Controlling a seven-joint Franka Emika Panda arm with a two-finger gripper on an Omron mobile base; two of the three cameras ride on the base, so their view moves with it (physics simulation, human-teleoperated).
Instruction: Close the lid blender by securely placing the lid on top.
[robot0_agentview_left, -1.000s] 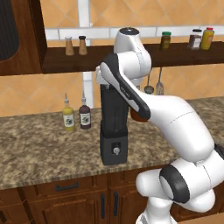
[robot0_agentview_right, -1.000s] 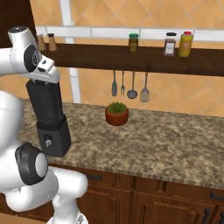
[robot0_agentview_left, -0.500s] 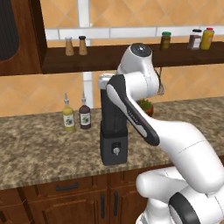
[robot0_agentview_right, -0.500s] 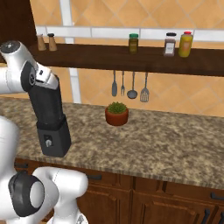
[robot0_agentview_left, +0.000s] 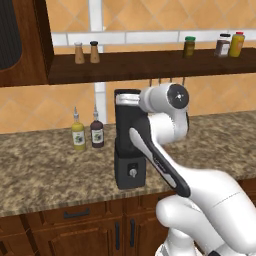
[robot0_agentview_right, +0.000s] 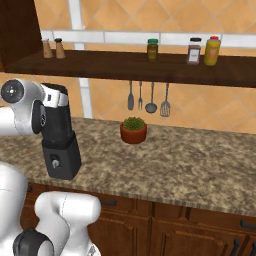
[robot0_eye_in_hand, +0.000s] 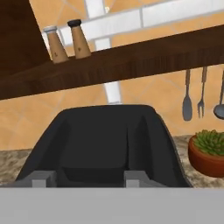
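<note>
Blender (robot0_agentview_left: 128, 150) stands upright on the granite counter (robot0_agentview_left: 45, 170), black jar on a boxy base with a small silver knob (robot0_agentview_left: 133, 172). Lid (robot0_eye_in_hand: 107, 146) sits at the jar's top, seen close in the hand view as a dark rounded piece just ahead of the finger tips (robot0_eye_in_hand: 39, 179). Gripper (robot0_agentview_left: 131, 101) is level with the blender top, its jaws wide apart; whether they clamp the lid I cannot tell. Two sauce bottles (robot0_agentview_left: 87, 132) stand just left of the blender. A potted plant (robot0_agentview_right: 133, 130) sits on the counter to its right, near hanging utensils (robot0_agentview_right: 147, 97). Two shakers (robot0_eye_in_hand: 65, 41) stand on the wooden shelf (robot0_agentview_left: 150, 65) above
</note>
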